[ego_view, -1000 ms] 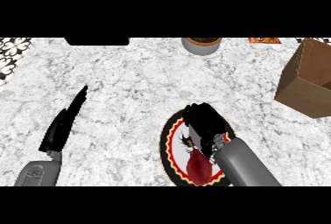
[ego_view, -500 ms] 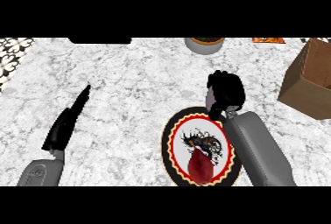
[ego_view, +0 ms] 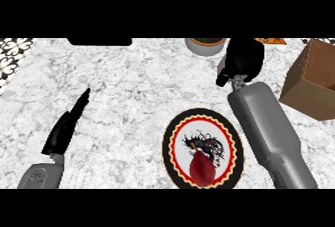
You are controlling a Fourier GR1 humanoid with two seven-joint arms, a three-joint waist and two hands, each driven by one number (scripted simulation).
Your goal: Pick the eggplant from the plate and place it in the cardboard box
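— What colours did the plate (ego_view: 175,146) have?
— Black rim, red and cream zigzag ring, white middle with a black motif, under a dark red eggplant (ego_view: 202,170).
— And the counter (ego_view: 137,84)?
— White marble, grey-veined; the cardboard box (ego_view: 313,80) was brown.

A white-and-grey marbled counter (ego_view: 137,88) is filling most of the view. A round grey pot (ego_view: 206,45) holding something dark is sitting at about twelve o'clock, cut by the top edge, with an orange patterned item (ego_view: 271,41) peeking in at one o'clock and a flat black object (ego_view: 99,41) lying at eleven o'clock along that same edge. A black-and-white patterned strip (ego_view: 13,55) is running down the counter's border at ten o'clock.
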